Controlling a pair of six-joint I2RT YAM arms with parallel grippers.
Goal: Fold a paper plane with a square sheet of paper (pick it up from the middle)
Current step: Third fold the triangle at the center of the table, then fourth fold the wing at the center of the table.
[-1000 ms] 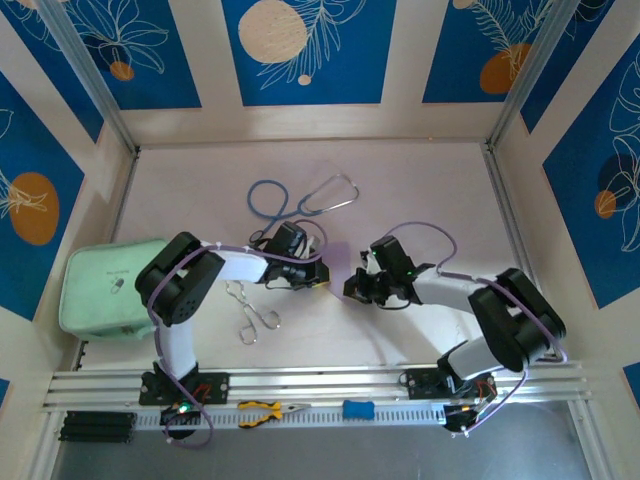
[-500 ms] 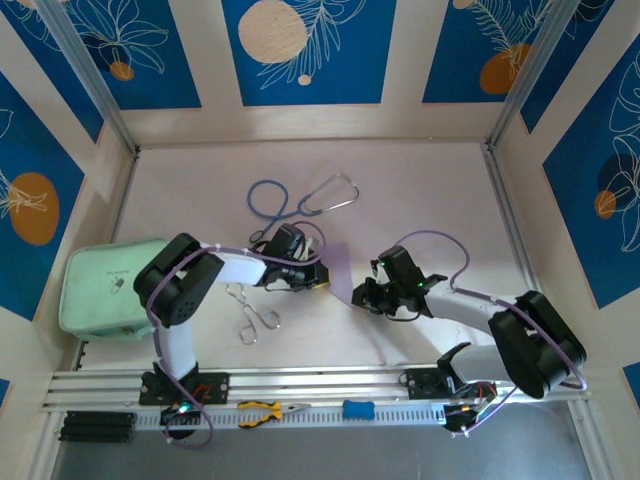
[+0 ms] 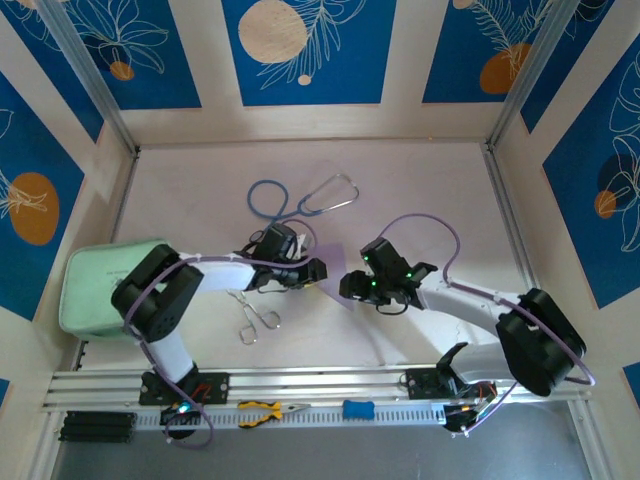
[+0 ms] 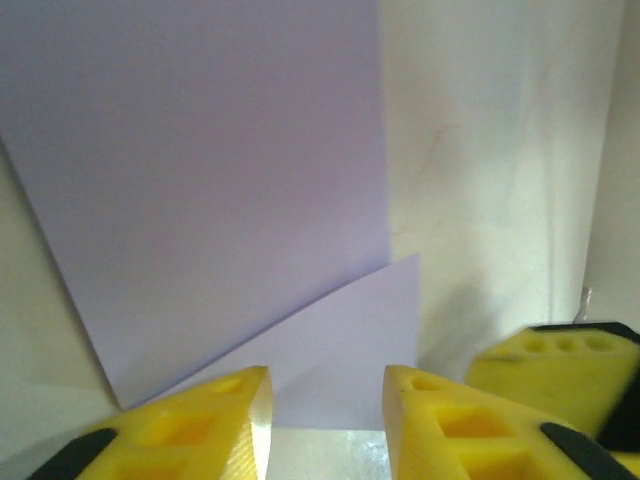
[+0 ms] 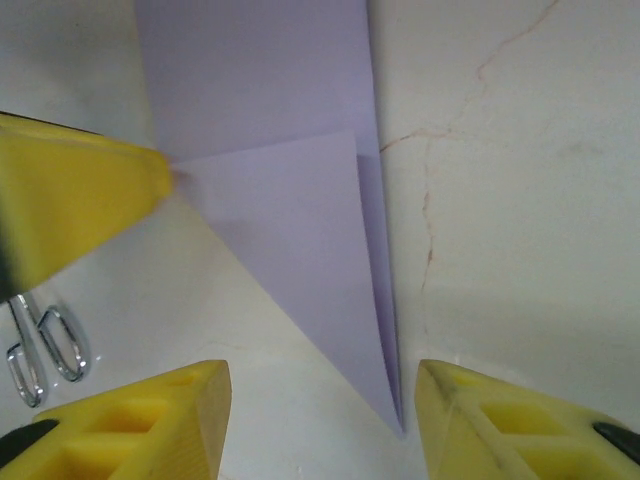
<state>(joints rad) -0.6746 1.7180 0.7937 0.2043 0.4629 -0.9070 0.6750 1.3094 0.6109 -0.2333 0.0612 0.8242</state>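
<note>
From above, both arms have just let go: the left gripper (image 3: pixel 312 272) and right gripper (image 3: pixel 350 286) face each other low over the middle of the table (image 3: pixel 420 190), jaws parted, with a sliver of the lilac sheet of paper (image 3: pixel 329 289) lying between them. A second ago both were clamped shut on it, and half a second ago the sheet stood up as a slanted strip between them; now it is down and the left arm has stretched forward. The stethoscope (image 3: pixel 300 200), forceps (image 3: pixel 251 313) and green pouch (image 3: pixel 95 285) sit where they were. Through the left wrist camera, the left gripper (image 4: pixel 326 425) stands apart with nothing pinched, the sheet of paper (image 4: pixel 200 150) flat on the table just ahead, a triangular flap (image 4: pixel 340 340) creased over it. Through the right wrist camera, the right gripper (image 5: pixel 322 425) is spread wide, the pointed tip of the flap (image 5: pixel 300 240) lying loose between its fingers (image 5: pixel 130 420). I'd say one diagonal fold is done and released; most of the plane is still to be folded.
</note>
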